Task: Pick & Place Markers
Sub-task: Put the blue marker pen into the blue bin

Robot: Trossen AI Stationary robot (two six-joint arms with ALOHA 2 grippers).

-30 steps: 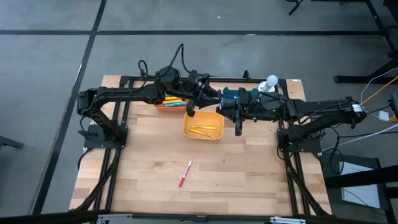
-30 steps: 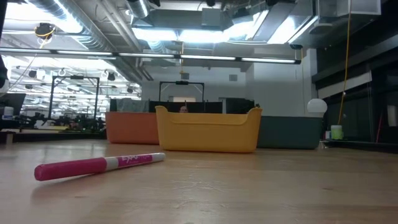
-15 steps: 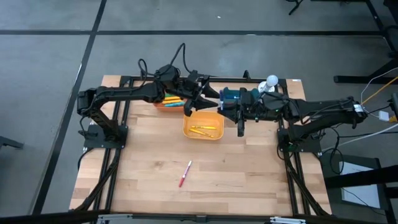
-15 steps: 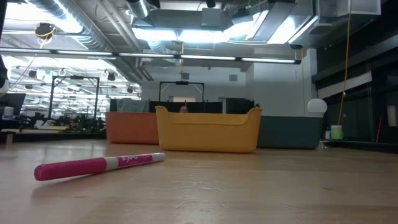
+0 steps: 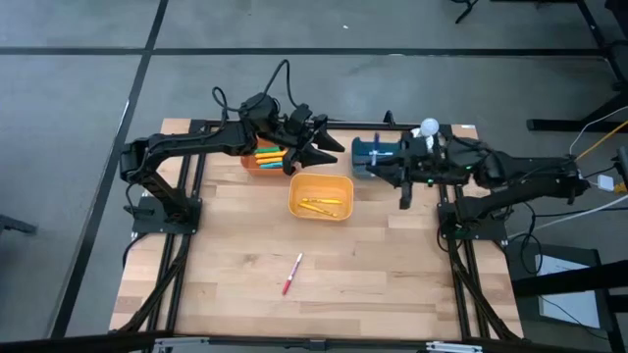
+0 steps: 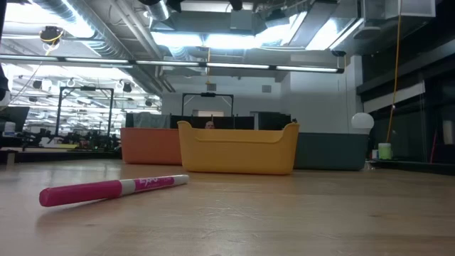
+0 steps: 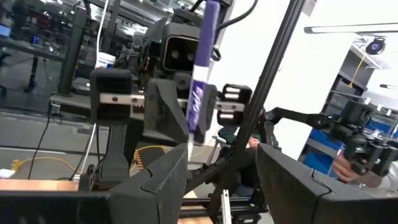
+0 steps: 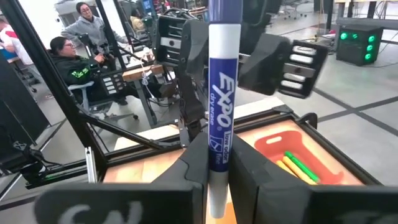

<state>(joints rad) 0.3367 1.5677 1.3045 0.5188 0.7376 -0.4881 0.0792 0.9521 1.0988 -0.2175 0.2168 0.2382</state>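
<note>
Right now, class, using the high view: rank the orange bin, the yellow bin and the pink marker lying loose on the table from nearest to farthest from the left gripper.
From the left gripper:
1. Orange bin, right beside it at the table's far edge.
2. Yellow bin, just in front of it, mid-table.
3. Pink marker, alone on the wood nearer the front edge.

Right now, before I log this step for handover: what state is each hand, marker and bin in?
left hand: open, empty
right hand: shut on the blue marker
blue marker: held upright
pink marker: lying loose on the table
yellow bin: upright, markers inside
orange bin: upright, markers inside
</note>
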